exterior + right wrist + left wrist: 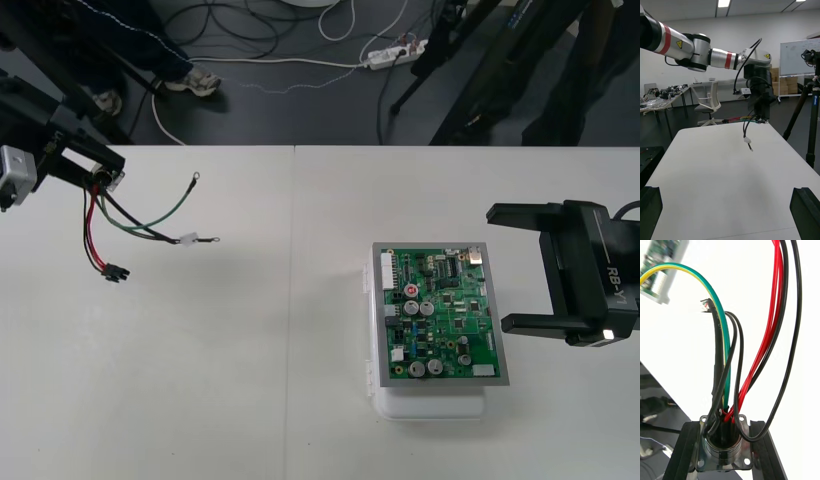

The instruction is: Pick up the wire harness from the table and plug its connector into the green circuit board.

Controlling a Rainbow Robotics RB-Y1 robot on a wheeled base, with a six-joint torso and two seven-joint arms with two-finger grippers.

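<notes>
My left gripper (98, 176) is at the table's far left, raised and shut on the harness's round metal socket (105, 181). In the left wrist view the flanged socket (722, 450) sits clamped between the black fingers (682, 450), and red, black and green wires (752, 363) run out of it. The wires hang down, ending in the small black plug (113, 271), a white connector and ring lugs just over the table. The green circuit board (436, 314) on its white base (430, 405) lies at the right. Just right of the board, my right gripper (515, 268) stands open with nothing in it.
The right wrist view looks across bare table toward the left gripper (760, 101) with the harness wires (747, 140) dangling from it. A wide stretch of table separates the harness and the board. Cables and a power strip (395, 55) lie on the floor beyond the far edge.
</notes>
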